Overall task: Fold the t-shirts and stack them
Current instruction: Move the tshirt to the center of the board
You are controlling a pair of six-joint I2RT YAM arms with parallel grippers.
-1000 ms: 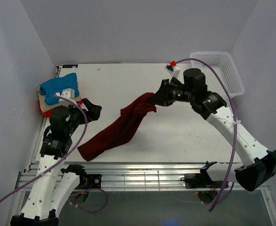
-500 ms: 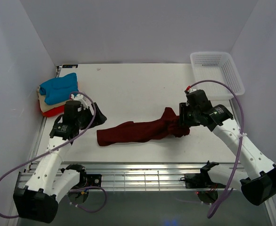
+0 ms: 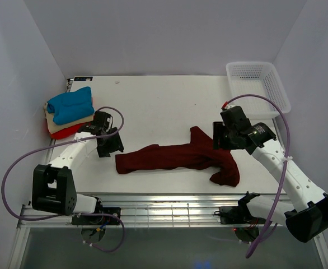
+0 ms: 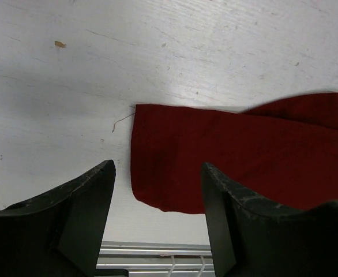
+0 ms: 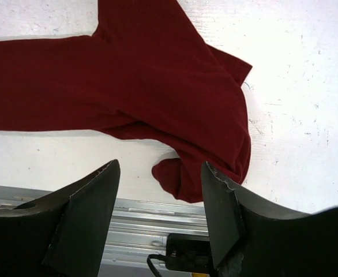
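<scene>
White table [image 3: 153, 101], maroon t-shirt [image 3: 175, 157], corner basket [image 3: 280, 95]

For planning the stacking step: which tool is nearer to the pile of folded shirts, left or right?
Left. The left tool hovers beside the pile, toward the table's middle; the right tool is far across the table, over the maroon shirt.

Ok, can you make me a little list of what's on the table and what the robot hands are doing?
Big shirt: maroon t-shirt, lying rumpled and unfolded near the front of the table
Stack: blue t-shirt on top, beige t-shirt and red-orange t-shirt beneath, at the left side
Basket: white basket, far right corner
Left gripper: open, above the shirt's left end
Right gripper: open, above its right end
Held: nothing
</scene>
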